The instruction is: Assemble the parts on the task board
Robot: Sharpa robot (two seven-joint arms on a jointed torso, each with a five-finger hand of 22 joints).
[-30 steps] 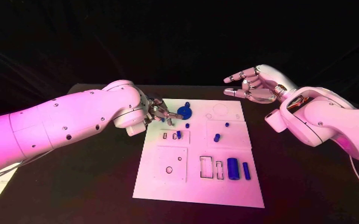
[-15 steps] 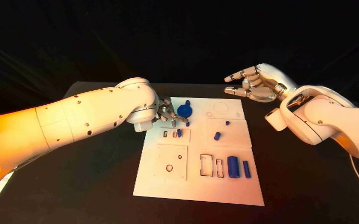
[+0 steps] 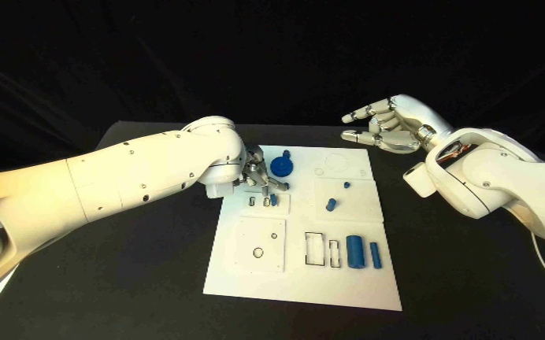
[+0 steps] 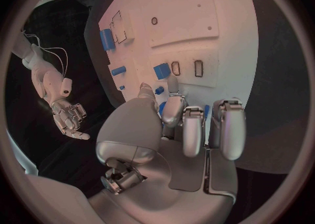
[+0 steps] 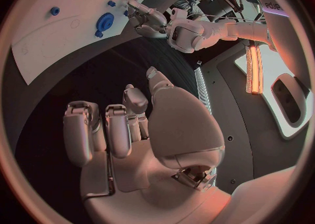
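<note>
The left hand (image 3: 257, 176) has slid toward 3 o'clock and now hovers fingers-down over a small blue part (image 3: 274, 198) beside two slots on the board (image 3: 298, 277). It holds nothing that I can see, fingers loosely apart. The step looks like picking up that part; next it must pinch it cleanly. The right hand (image 3: 386, 129) hangs open, raised off the board at 2 o'clock.
</note>
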